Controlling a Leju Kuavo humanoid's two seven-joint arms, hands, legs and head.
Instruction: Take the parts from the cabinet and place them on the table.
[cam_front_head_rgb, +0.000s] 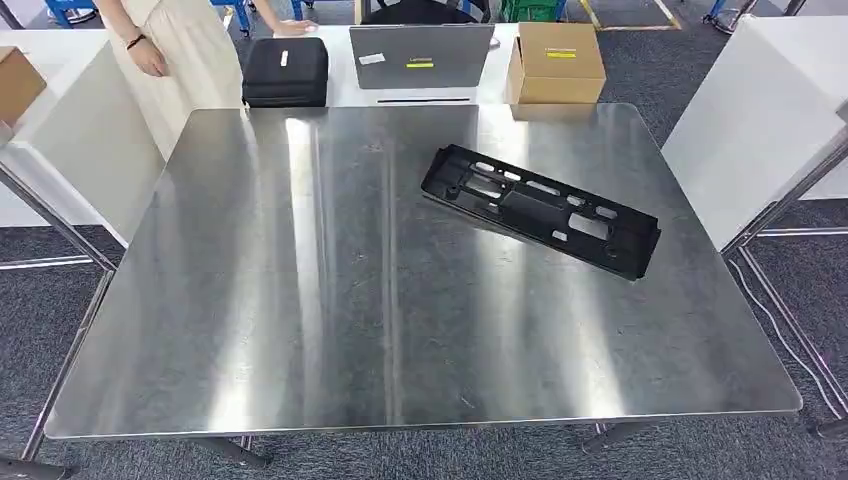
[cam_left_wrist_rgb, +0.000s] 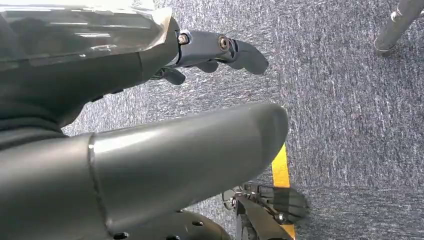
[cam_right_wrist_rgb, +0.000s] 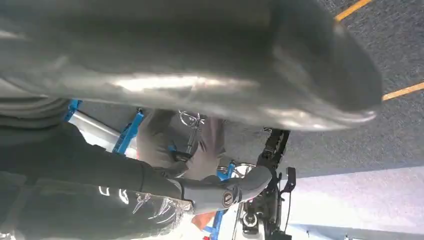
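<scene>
Head view shows me the black part (cam_front_head_rgb: 541, 209) lying flat, upper right of centre on the table (cam_front_head_rgb: 300, 330), so I judge it delivered, while my left hand (cam_left_wrist_rgb: 150, 150) and right hand (cam_right_wrist_rgb: 200, 75) hang empty, fingers loose.

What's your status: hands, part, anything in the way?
Left hand and right hand hang empty. One black plastic part lies flat on the steel table. Person stands at its far left corner.
</scene>
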